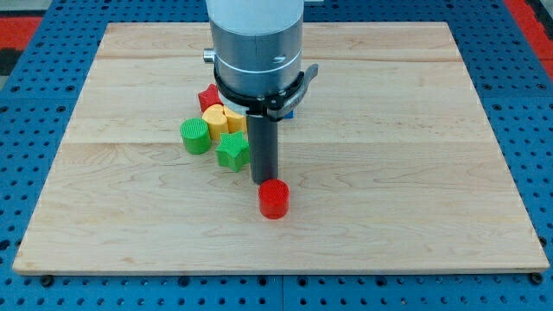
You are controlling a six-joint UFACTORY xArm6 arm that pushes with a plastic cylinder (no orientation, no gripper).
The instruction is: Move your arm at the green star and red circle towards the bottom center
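Note:
My tip [264, 180] rests on the wooden board [415, 173] near the middle. The red circle [274, 199] sits just below and to the right of the tip, nearly touching it. The green star [232, 150] lies just left of the rod, close beside it. A green circle [196, 136] is further left. A yellow heart-like block [221, 119] and a red star [209, 96] sit above the green star, partly hidden by the arm.
A bit of a blue block [292, 110] shows at the right of the arm's body. The arm's grey cylinder [257, 47] covers the top middle of the board. A blue pegboard [26, 130] surrounds the board.

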